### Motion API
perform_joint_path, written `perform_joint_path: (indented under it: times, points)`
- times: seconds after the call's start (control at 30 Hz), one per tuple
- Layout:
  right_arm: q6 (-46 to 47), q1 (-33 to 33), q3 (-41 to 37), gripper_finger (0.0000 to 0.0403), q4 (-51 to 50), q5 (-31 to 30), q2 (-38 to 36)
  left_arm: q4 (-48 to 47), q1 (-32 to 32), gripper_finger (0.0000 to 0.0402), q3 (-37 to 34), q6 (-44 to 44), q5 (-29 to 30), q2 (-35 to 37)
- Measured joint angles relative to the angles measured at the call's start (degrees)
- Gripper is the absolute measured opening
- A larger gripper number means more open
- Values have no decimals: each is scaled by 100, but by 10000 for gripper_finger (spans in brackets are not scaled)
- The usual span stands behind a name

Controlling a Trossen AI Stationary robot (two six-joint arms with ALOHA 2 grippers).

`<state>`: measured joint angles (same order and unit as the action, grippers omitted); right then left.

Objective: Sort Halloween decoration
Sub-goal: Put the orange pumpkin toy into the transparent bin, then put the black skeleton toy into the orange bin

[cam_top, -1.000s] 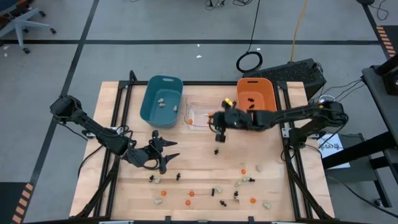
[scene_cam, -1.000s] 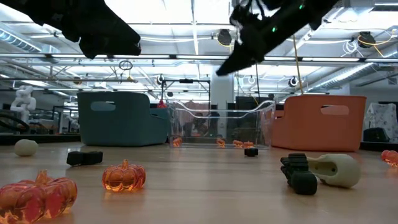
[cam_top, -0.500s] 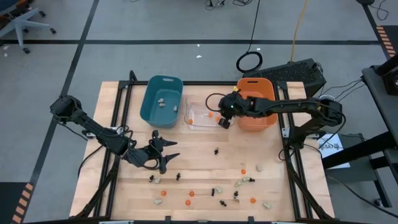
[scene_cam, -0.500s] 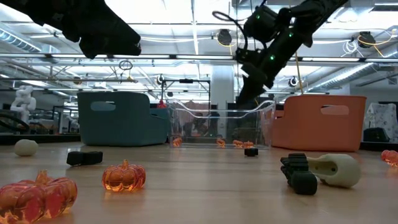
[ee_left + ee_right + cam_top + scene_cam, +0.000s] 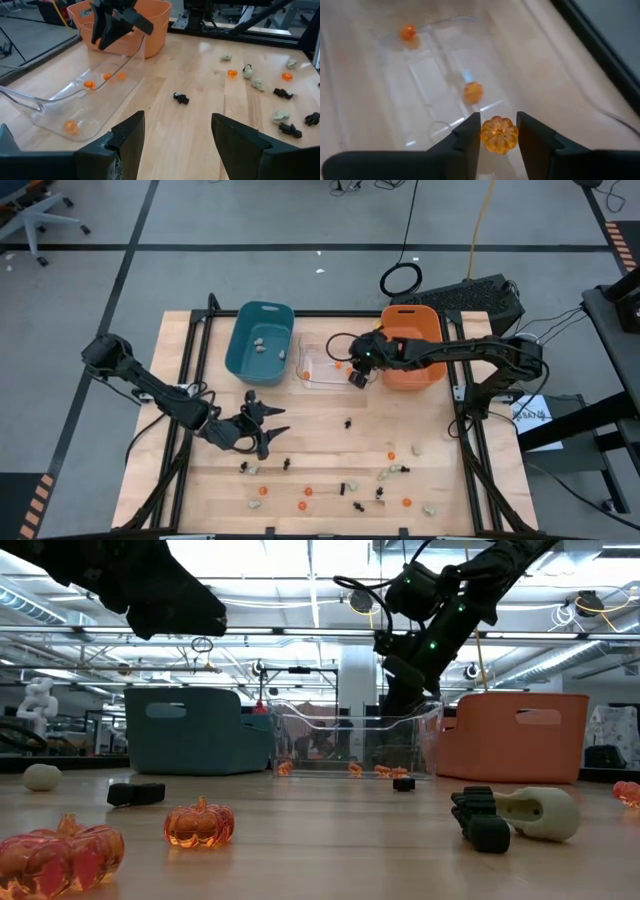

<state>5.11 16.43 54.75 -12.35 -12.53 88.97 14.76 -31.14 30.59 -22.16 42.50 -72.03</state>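
Observation:
Small orange pumpkins, black spidery pieces and pale lumps [image 5: 340,485] lie scattered on the near half of the wooden table. Several orange ones [image 5: 89,85] lie in the clear bin [image 5: 318,365], and pale lumps sit in the teal bin [image 5: 260,340]. My right gripper [image 5: 356,377] hangs over the clear bin's right end, shut on one orange pumpkin [image 5: 498,134]. My left gripper [image 5: 268,428] waits open above the table's left middle, touching nothing. My right gripper pinches a small ribbed orange pumpkin by its two sides [image 5: 490,133] between its two fingers [image 5: 467,137], pointing down from above. The pumpkin is lifted clear and hangs over the clear bin's floor, above the orange ones lying there.
The orange bin [image 5: 410,345] stands just right of the clear bin, the teal bin just left of it, all in a row at the far edge. A lone black piece [image 5: 348,422] lies mid-table. Bare wood [image 5: 310,425] spreads between the bins and the scattered pieces.
My right gripper has come down from above mid-table and travelled toward the far edge, coming over the clear bin's right end, then settled a little lower there. The black piece beneath its earlier spot stayed on the table.

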Motion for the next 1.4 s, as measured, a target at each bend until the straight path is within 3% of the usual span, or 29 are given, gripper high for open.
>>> perform_joint_path:
  times: [0.43, 0.6, 0.83, 1.13, 1.4]
  points:
    - [237, -176, -1, 161, -53, -76, -132, 363, -96, 228, 0, -9, -143, -291]
    - [203, -855, -1, 158, -6, -82, -629, 424, -423, 228, 0, -3, -189, -291]
    - [354, -2329, 1, 156, 51, -87, -1037, 401, -1055, 228, 0, -1, -255, -303]
    - [271, -4075, 3, 155, 809, -347, -202, 837, -1421, 228, 30, -1, -351, -1080]
    - [904, -4571, 1, 155, 1031, -1394, 634, 831, -1479, 228, 294, -2, -428, -1749]
